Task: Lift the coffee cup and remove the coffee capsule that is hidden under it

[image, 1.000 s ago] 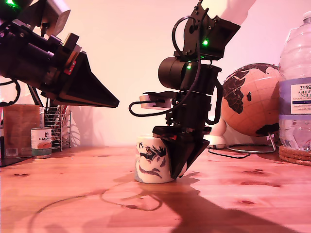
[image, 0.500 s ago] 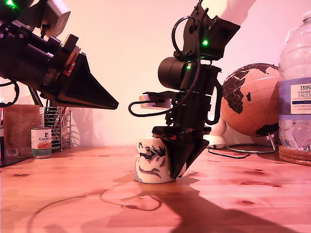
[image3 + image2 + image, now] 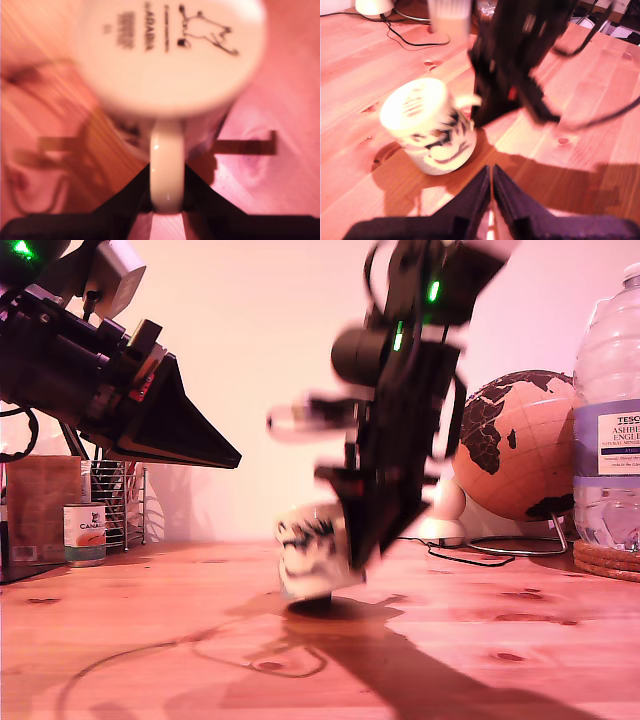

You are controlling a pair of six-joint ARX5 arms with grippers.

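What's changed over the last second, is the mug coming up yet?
Yes. My second hand, gripping the coffee cup by its handle, has gone up and tilted with its arm, lifting the upside-down cup off the table. The dark coffee capsule now shows partly under it, blurred. My first hand has barely moved; the can, globe and bottle have not.

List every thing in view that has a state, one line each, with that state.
Coffee cup: upside down, tilted, lifted partly off the table, held by its handle.
My second gripper: jaws shut on the cup's handle.
My first gripper: jaws shut, empty, above the table.
Coffee capsule: partly visible; its dark shape shows under the cup.
Water bottle: upright.
Tin can: upright.
Globe: upright on its stand.
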